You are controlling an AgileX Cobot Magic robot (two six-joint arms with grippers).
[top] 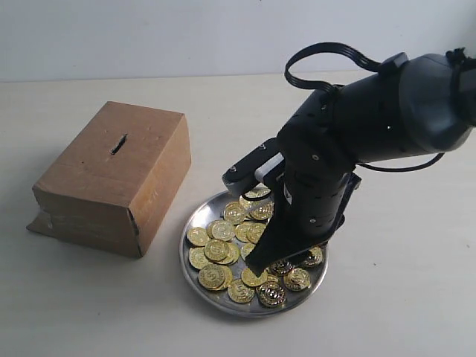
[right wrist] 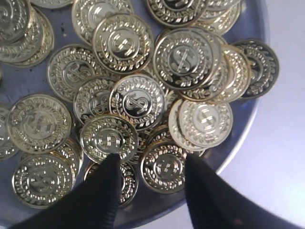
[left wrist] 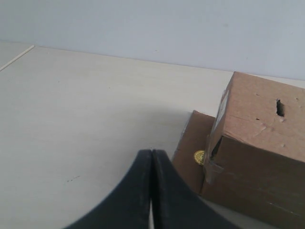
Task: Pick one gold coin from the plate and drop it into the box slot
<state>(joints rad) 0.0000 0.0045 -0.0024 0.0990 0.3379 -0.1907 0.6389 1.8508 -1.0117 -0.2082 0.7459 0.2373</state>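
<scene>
The silver plate (top: pixel 199 285) holds several gold coins (top: pixel 222 250) to the right of the brown cardboard box (top: pixel 104 178). The slot (top: pixel 119 143) is a dark slit in the box top. My right gripper (top: pixel 269 268) is down in the plate's right side, pointing almost straight down. It is open (right wrist: pixel 151 160), and its two black fingertips stand either side of one coin (right wrist: pixel 164 167) near the plate rim (right wrist: pixel 240 136) without closing on it. My left gripper (left wrist: pixel 151 152) is shut and empty over bare table, beside the box (left wrist: pixel 257 143) with its slot (left wrist: pixel 279 108). It is out of the exterior view.
A loose cardboard flap (left wrist: pixel 190 138) sticks out from the foot of the box, with a single gold coin (left wrist: pixel 199 156) lying on it. The same flap (top: pixel 41 223) shows at the box's left corner. The pale table (top: pixel 387 297) runs to a white wall behind.
</scene>
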